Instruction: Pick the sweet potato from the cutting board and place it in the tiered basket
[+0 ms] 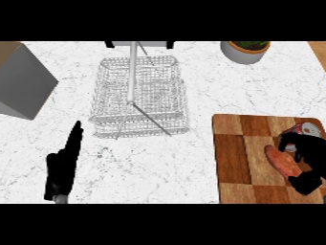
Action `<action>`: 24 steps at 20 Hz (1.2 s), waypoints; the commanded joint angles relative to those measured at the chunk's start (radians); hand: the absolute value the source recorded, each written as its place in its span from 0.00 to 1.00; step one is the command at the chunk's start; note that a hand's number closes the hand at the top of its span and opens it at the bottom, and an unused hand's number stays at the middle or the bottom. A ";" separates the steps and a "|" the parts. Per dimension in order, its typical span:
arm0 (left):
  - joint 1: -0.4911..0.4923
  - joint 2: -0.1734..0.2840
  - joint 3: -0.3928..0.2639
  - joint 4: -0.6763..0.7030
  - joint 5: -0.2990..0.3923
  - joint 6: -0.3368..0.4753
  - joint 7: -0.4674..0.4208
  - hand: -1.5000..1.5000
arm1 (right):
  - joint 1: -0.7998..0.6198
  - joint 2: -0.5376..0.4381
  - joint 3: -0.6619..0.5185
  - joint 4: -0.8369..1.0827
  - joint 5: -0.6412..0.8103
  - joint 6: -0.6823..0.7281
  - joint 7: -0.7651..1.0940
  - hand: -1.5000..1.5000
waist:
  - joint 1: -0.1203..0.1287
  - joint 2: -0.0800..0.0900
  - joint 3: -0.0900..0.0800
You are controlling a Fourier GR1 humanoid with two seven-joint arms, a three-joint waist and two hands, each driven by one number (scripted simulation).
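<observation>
Sweet potato (281, 161) lies on the cutting board (243, 158), toward the board's right side, just below a small red-and-white can (309, 128). Likely stiff, fairly heavy for its size, skin dry rather than slick; tapered ends, so the thick middle looks the best place to take hold. Right hand (313, 158) is curled over its right flank, fingers and thumb closing around it; potato not lifted yet. Left hand (63, 165) rests open, fingers straight, well left of the board. Tiered basket (140, 95) stands up-left of the board.
</observation>
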 commanded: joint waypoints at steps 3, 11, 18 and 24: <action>-0.018 0.020 0.038 0.081 0.018 -0.045 -0.031 0.50 | -0.035 -0.011 0.039 0.133 0.097 -0.106 -0.135 1.00 | -0.001 0.022 0.021; -0.011 -0.010 0.004 0.003 -0.026 0.010 0.047 0.50 | -0.187 0.220 0.258 0.025 0.183 -0.131 -0.091 1.00 | 0.006 0.021 0.021; 0.036 0.001 0.037 0.024 0.006 -0.020 -0.004 0.50 | -0.140 0.326 0.106 -0.309 -0.005 -0.057 0.043 1.00 | -0.025 0.013 0.020; 0.037 -0.009 0.016 -0.012 -0.014 -0.007 0.022 0.50 | -0.245 0.381 -0.058 -0.601 -0.180 0.027 0.197 1.00 | -0.026 0.011 0.020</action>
